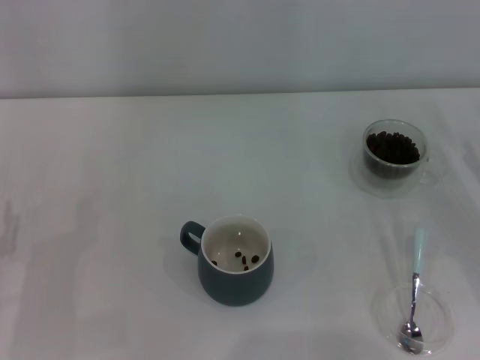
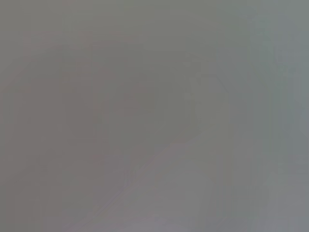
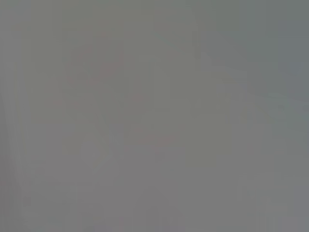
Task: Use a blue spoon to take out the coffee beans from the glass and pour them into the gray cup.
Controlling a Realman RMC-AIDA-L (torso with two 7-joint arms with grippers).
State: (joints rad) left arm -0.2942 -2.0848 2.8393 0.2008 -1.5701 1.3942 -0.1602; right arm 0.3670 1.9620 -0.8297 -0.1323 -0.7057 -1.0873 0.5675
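In the head view the gray cup (image 1: pixel 234 276) stands upright near the table's middle front, handle to the left, with a few coffee beans (image 1: pixel 250 259) on its cream inside. At the back right the glass (image 1: pixel 394 155) holds a heap of coffee beans (image 1: pixel 392 146). The blue spoon (image 1: pixel 415 289) lies at the front right, its silver bowl resting in a flat clear dish (image 1: pixel 439 321) and its pale blue handle pointing away from me. Neither gripper shows in any view. Both wrist views show only a blank grey surface.
The white table (image 1: pixel 112 195) meets a pale wall along its far edge. The clear dish sits close to the front right corner.
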